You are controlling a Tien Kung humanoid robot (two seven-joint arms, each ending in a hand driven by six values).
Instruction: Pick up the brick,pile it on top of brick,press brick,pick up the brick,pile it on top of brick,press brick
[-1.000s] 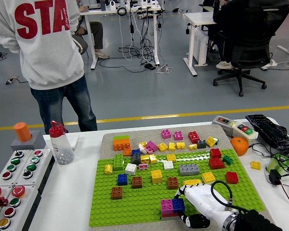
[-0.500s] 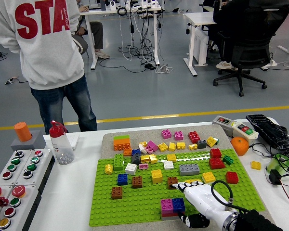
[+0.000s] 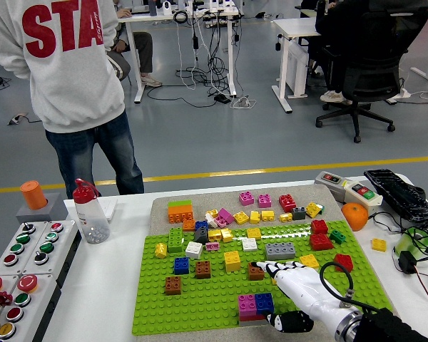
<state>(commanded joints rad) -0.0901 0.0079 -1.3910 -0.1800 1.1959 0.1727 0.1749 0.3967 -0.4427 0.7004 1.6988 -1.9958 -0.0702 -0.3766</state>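
A magenta brick [image 3: 247, 306] and a blue brick [image 3: 264, 303] are sitting joined side by side on the green baseplate [image 3: 200, 303], close to the worktop's near edge. The right hand [image 3: 297, 285] is hovering just beside them toward the right edge, fingers spread and holding nothing, fingertips [image 3: 260, 268] reaching over a brown brick [image 3: 255, 271]. Loose bricks are crowding the plate's far half. An orange [image 3: 354, 215] is lying near the far right corner, a water bottle [image 3: 90, 211] toward the left edge. A person [image 3: 71, 85] is standing beyond the far edge.
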